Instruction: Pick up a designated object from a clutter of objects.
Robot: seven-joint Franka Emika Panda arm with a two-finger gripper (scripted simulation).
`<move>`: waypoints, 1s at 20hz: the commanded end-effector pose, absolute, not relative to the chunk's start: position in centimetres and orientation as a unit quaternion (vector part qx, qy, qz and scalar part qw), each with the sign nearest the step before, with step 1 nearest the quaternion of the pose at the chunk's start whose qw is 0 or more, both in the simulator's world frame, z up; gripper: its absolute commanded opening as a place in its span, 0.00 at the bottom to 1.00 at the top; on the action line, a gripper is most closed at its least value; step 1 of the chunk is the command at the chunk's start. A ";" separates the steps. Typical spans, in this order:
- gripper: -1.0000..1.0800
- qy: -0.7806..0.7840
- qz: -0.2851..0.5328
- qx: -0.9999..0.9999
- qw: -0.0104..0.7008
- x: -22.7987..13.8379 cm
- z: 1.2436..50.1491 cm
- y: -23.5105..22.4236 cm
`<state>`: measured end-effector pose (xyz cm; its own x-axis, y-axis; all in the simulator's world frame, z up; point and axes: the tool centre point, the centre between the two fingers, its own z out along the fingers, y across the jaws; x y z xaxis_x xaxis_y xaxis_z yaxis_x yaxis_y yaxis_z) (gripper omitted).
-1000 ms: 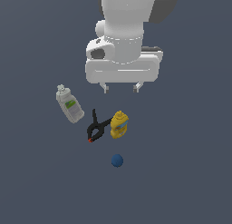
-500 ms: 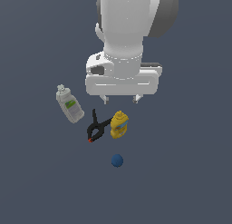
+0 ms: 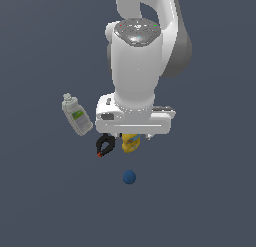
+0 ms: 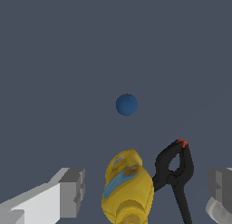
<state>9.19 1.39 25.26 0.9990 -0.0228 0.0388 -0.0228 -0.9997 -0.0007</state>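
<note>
A flat, plain grey-blue worktop is filling both views, with no edge, wall or room showing. The white arm is hanging over the clutter and covering the top of the yellow bottle and part of the black clamp in the exterior view. The tool is standing wide, gripping nothing, its grey fingers cut off by the wrist frame, with bottle and clamp lying between them. The blue ball is sitting alone on the worktop, near the yellow bottle but apart from it. The grey-white bottle is lying toward the exterior view's left; its green label is too small to read.
</note>
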 end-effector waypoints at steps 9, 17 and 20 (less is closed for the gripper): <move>0.96 0.035 -0.008 -0.999 0.000 13.6 15.8 1.0; 0.96 0.048 -0.002 -0.999 0.000 15.1 10.3 0.7; 0.96 0.050 -0.001 -0.999 0.000 15.3 9.1 0.6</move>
